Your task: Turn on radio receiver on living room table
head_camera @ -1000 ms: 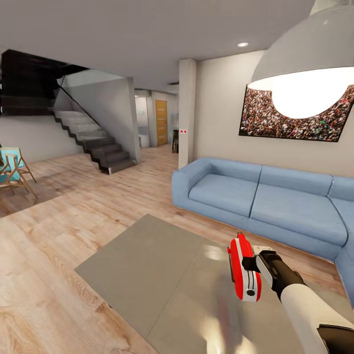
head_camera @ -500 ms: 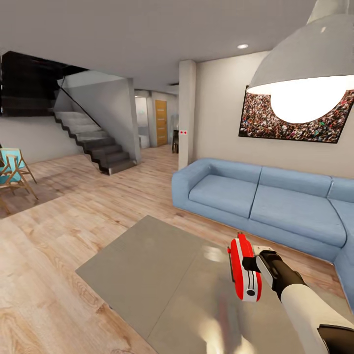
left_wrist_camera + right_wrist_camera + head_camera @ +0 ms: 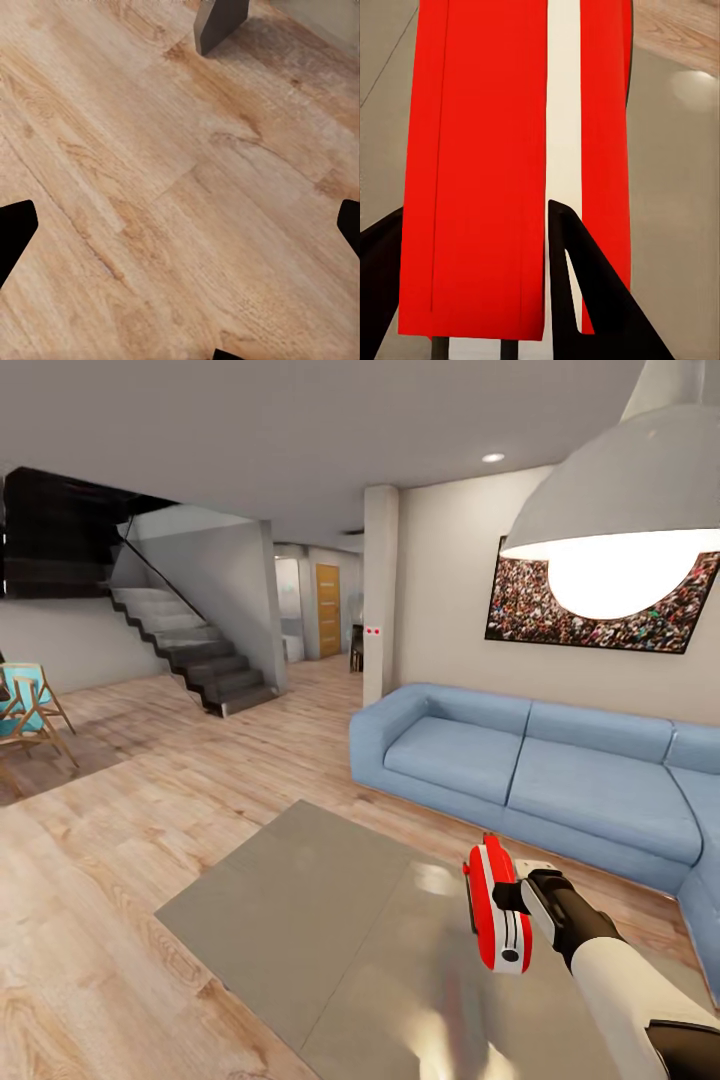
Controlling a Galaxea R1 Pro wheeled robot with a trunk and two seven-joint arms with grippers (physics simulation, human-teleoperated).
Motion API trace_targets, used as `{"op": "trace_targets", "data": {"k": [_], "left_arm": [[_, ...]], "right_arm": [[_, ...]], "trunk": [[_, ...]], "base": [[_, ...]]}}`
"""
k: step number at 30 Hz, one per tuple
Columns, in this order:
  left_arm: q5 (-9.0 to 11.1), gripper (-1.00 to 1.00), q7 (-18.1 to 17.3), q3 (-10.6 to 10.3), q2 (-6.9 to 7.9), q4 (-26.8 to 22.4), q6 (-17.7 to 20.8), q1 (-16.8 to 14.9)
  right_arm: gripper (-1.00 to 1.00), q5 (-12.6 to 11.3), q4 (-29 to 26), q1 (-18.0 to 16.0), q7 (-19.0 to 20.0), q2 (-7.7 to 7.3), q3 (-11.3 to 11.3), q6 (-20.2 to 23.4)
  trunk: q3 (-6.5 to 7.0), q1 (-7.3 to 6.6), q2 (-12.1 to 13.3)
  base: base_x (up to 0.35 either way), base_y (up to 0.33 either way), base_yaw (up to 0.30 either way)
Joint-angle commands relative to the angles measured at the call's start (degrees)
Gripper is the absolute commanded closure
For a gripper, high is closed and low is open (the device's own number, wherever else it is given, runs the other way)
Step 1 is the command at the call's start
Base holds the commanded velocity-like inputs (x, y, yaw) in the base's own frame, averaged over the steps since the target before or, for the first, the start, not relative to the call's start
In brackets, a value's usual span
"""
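The red radio receiver (image 3: 496, 908) stands on edge over the right part of the glossy grey-beige table (image 3: 300, 900), its white face with a black knob turned toward my head camera. My right gripper (image 3: 512, 900) reaches it from the right and is shut on it. In the right wrist view its dark fingers (image 3: 585, 285) straddle the red body of the radio receiver (image 3: 480, 165). My left gripper (image 3: 180, 225) hangs open over the wood floor, fingertips (image 3: 13, 229) far apart with nothing between them.
A blue sectional sofa (image 3: 540, 760) runs behind and right of the table. A grey dome pendant lamp (image 3: 620, 490) hangs close at upper right, before the crowd picture (image 3: 530, 605). Stairs (image 3: 190, 650) and a folding chair (image 3: 25, 710) stand far left. A dark table leg (image 3: 220, 22) stands on the floor.
The head view has shifted very slightly, so the lamp sits a touch lower. The radio receiver and the right gripper have not moved.
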Motion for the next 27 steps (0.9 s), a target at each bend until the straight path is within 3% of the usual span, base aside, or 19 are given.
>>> {"op": "trace_targets", "data": {"k": [1, 16, 27], "left_arm": [[0.0, -1.0, 0.0, 0.0, 0.02, 0.0, 0.0, 0.0], [0.0, -1.0, 0.0, -0.02, -0.03, 0.04, 0.0, 0.0], [0.02, -1.0, 0.0, 0.0, -0.03, 0.0, 0.0, -0.01]], "right_arm": [[1.0, 0.09, -0.03, -0.01, -0.03, 0.0, 0.01, 0.0], [1.0, 0.23, -0.03, -0.01, -0.09, 0.0, 0.03, 0.0], [1.0, 0.33, -0.03, -0.01, 0.06, 0.03, 0.07, 0.0]], "trunk": [[0.19, -0.23, 0.41], [2.88, -3.52, 6.43], [2.88, -3.52, 6.43]], "base": [[0.0, 0.0, 0.0], [0.0, 0.0, 0.0], [0.0, 0.0, 0.0]]}}
